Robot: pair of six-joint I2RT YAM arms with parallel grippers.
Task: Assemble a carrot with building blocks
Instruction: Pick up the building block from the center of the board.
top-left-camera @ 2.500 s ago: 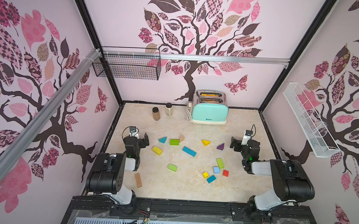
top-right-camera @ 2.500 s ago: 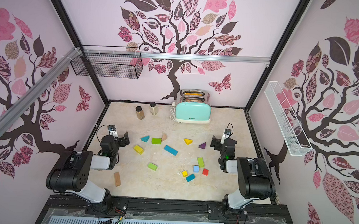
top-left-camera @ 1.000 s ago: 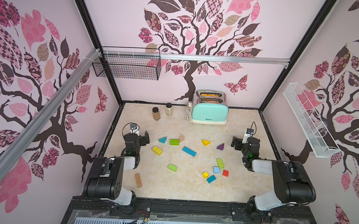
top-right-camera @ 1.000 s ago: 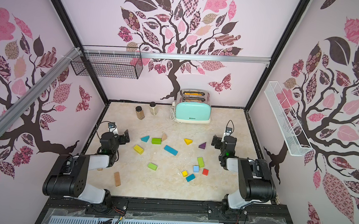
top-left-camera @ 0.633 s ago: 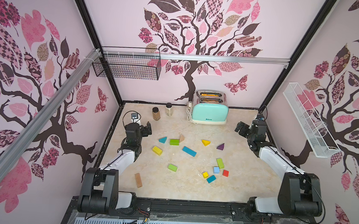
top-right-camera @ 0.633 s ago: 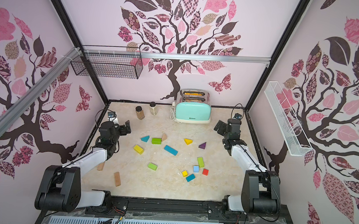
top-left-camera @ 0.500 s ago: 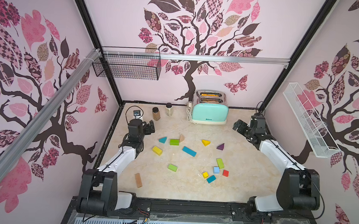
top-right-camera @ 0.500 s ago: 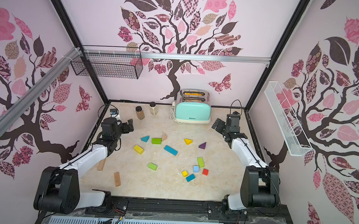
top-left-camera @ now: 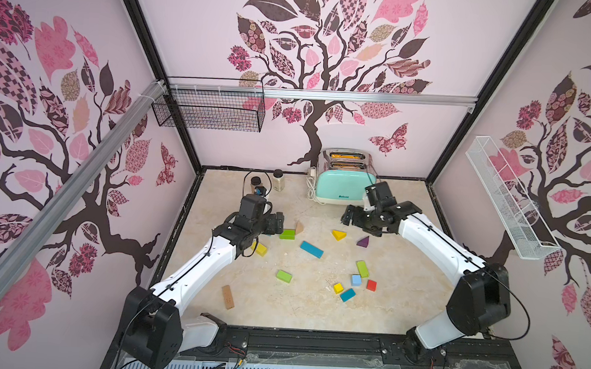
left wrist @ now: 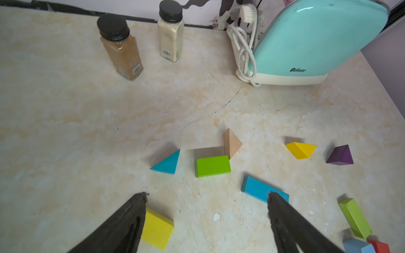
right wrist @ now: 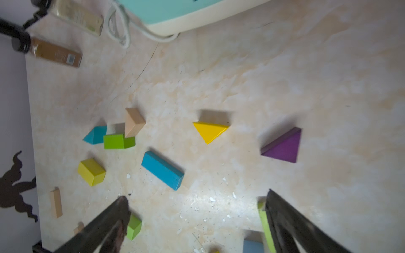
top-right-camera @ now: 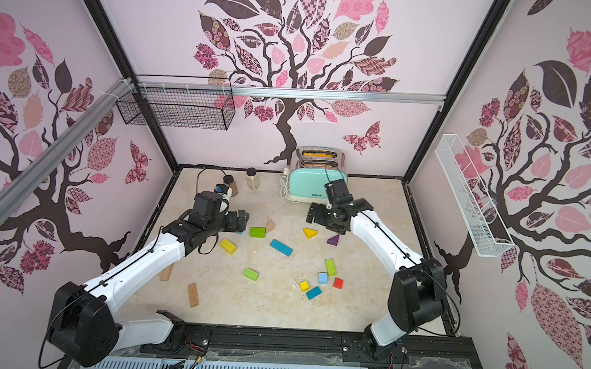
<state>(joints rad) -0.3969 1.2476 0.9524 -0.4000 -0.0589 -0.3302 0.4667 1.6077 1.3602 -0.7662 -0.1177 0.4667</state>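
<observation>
The left hand (left wrist: 207, 195) and right hand (right wrist: 196, 195) hang wide and empty over the building blocks (top-left-camera: 311, 249), which lie scattered across the desk (top-left-camera: 402, 306) before a mint toaster (top-left-camera: 344, 190), the carrot apparently unstarted and a first block yet to be chosen and gripped.

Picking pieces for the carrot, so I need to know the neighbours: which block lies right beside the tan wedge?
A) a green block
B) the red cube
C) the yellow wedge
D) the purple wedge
A: in the left wrist view the green block lies right against the tan wedge, with no clear gap between them.
</observation>
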